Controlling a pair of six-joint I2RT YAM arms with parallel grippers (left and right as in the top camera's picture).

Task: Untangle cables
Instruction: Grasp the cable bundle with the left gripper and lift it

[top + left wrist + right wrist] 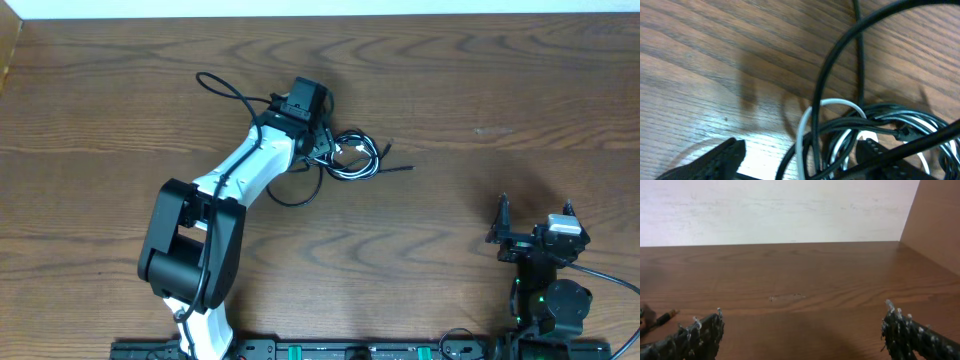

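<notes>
Dark ribbed fingertips point(722, 157) of the left pincer point(797, 152) stand spread on either side of the cables point(860, 125), a knot of thin black cords looped around one thin white cord point(802, 127). Nothing looks pinched yet. On the brown wood-grain worktop point(480, 80) the knot lies directly under this pincer, its strands trailing left to right. That arm is far nearer. Spread and empty, the right pincer point(802, 330) sits well apart. No readable writing shows.
</notes>
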